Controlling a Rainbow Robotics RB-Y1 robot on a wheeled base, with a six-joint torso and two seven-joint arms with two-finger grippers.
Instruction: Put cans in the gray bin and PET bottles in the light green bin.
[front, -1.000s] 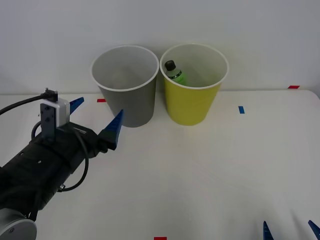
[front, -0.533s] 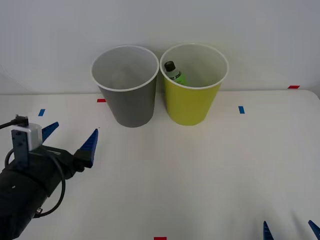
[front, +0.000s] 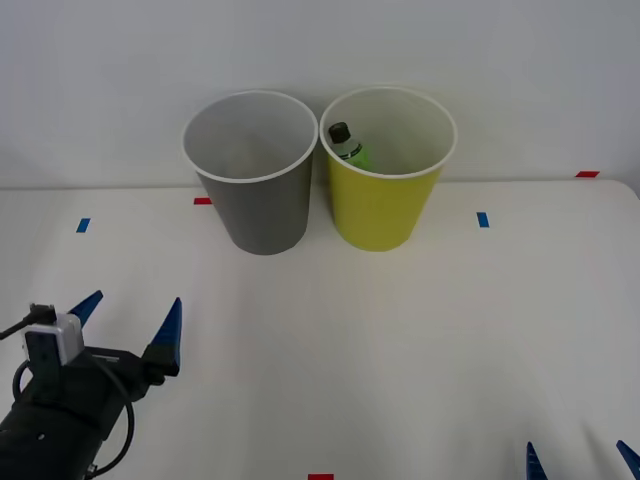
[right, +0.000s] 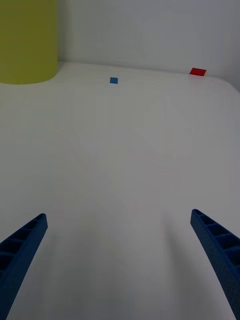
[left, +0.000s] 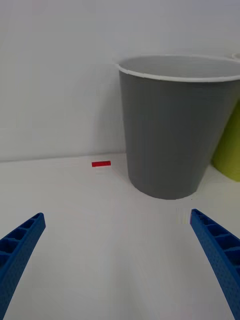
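The gray bin (front: 252, 190) stands upright at the back of the white table, and the light green bin (front: 385, 190) is just to its right. Inside the light green bin leans a small PET bottle (front: 348, 146) with green contents and a black cap. No can is in view. My left gripper (front: 128, 322) is open and holds nothing, well above the table at the front left, well short of the gray bin (left: 172, 135). My right gripper (front: 580, 460) is open at the front right edge, its fingertips (right: 215, 245) over bare table, the light green bin (right: 27, 42) far ahead.
Small red and blue tape marks dot the table: blue (front: 483, 219), blue (front: 83, 225), red (front: 203, 201), red (front: 587, 174), red (front: 320, 477). A plain white wall rises behind the bins. Wide bare table lies between the grippers and the bins.
My left arm has drawn back from beside the gray bin toward the front left, staying open and empty. The bins, the bottle and the right gripper have not moved.
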